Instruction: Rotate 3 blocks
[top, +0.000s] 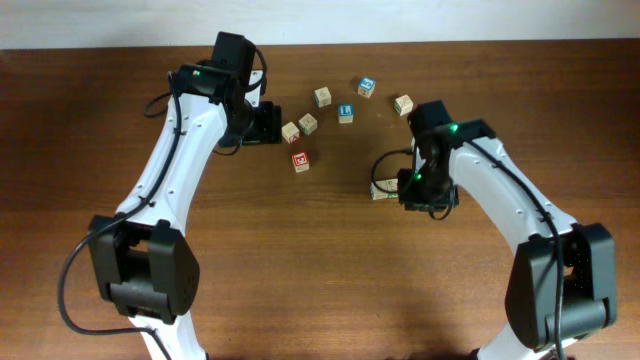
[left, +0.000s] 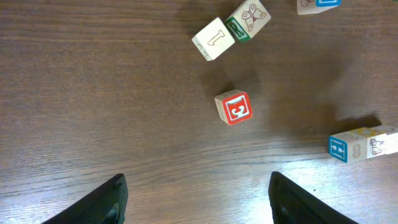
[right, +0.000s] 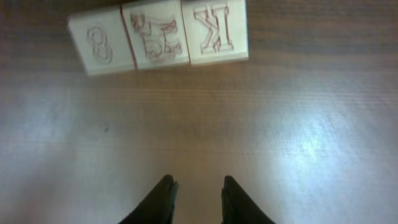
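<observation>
Your right gripper (right: 196, 182) is the nearer one. The blocks (right: 155, 37) lie right of the table's centre, straight ahead of its jaws and clear of the tips. They form a touching row of three set crosswise to your approach. Those jaws are narrowly apart and empty. The left gripper (left: 196, 180) is spread wide, also empty. The blocks are pale wood with red-outlined faces and one blue end.
</observation>
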